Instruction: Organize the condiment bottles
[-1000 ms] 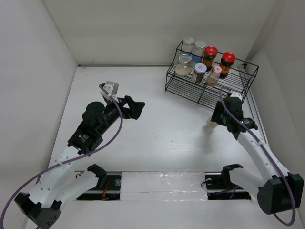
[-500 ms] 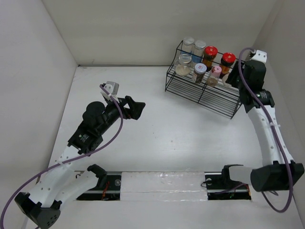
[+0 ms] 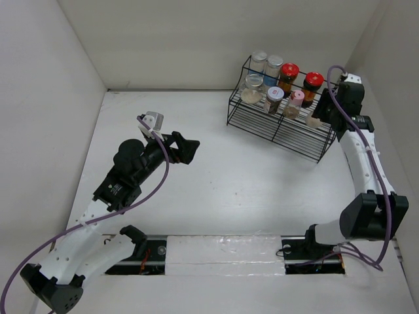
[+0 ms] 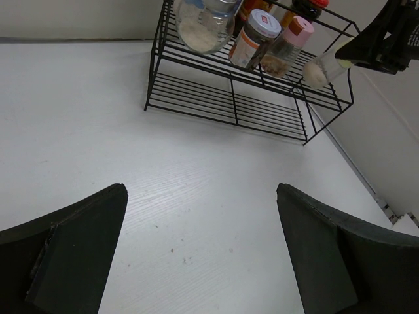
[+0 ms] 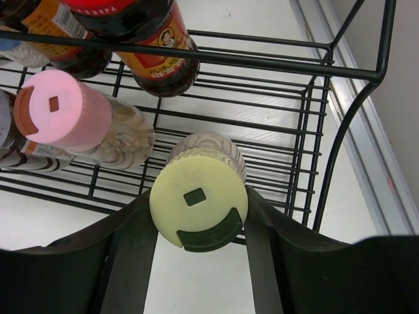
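Right hand (image 5: 200, 196) is clamped on the yellow-green-capped shaker (image 5: 208, 152), holding it tilted over the middle tier at the right end of the black wire rack (image 3: 278, 127). The shaker is just beside the pink-capped shaker (image 5: 64, 108) and in front of a red-lidded amber jar (image 5: 154, 46); can't tell if its base touches the wires. Left hand (image 4: 201, 196) has fingers apart with nothing between them, and hangs over the bench (image 3: 222, 176) well left of the rack.

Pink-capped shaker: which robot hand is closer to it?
Right. The right gripper, holding the yellow-green-capped shaker, is just beside the pink-capped shaker at the wire rack. The left gripper hangs open far off, over the table's left side.
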You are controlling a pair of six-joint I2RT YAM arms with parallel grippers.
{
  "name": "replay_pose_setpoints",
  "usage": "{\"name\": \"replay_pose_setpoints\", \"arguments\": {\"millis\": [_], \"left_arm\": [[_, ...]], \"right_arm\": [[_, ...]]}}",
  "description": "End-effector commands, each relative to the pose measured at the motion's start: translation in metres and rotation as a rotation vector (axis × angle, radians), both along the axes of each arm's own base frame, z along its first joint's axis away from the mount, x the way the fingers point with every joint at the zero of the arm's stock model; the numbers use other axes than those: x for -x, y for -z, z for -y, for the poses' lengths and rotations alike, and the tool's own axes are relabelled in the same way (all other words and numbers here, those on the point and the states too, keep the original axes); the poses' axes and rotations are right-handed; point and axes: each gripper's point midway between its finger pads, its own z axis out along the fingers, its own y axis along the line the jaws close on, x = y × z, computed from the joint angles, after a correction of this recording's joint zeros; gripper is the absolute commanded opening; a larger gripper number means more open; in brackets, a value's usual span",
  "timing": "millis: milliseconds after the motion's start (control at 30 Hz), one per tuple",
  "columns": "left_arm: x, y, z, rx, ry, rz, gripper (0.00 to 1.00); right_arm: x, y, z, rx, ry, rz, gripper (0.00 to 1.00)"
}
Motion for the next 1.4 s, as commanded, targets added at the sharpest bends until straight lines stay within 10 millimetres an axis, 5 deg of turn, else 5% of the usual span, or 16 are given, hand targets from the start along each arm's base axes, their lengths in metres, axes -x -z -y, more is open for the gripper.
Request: {"name": "replay_pose_setpoints", "arguments": {"millis": [0, 233, 533, 733, 833, 967, 1067, 1200, 1367], "left_arm": [[0.001, -0.029, 0.002, 0.049, 0.011, 0.062, 0.93], [0.000, -0.029, 0.001, 0.049, 0.002, 0.062, 0.93], [0.000, -0.029, 0.001, 0.049, 0.002, 0.062, 0.93], [-0.003, -0.026, -0.004, 0.041, -0.030, 0.054, 0.94], [-0.003, -0.026, -0.006, 0.035, -0.040, 0.046, 0.97], [-0.005, -0.026, -0.009, 0.033, -0.059, 0.046, 1.00], [-0.008, -0.024, -0.013, 0.026, -0.090, 0.040, 1.00], [-0.009, -0.027, -0.020, 0.030, -0.125, 0.050, 1.00], [-0.010, -0.032, -0.024, 0.040, -0.148, 0.066, 1.00]], "right_arm": [[-0.016, -0.026, 0.003, 0.005, -0.027, 0.078, 0.57], [-0.024, -0.007, 0.002, -0.006, -0.034, 0.027, 0.67], [-0.020, -0.034, -0.002, -0.005, -0.053, 0.105, 0.80], [0.005, -0.109, -0.027, 0.000, -0.105, 0.348, 0.87], [0.027, -0.144, -0.044, -0.002, -0.140, 0.480, 1.00], [0.055, -0.159, -0.090, -0.035, -0.291, 0.556, 1.00], [0.076, -0.148, -0.132, -0.060, -0.476, 0.580, 1.00], [0.106, -0.104, -0.188, -0.120, -0.744, 0.521, 1.00], [0.127, -0.009, -0.221, -0.190, -0.865, 0.313, 1.00]]}}
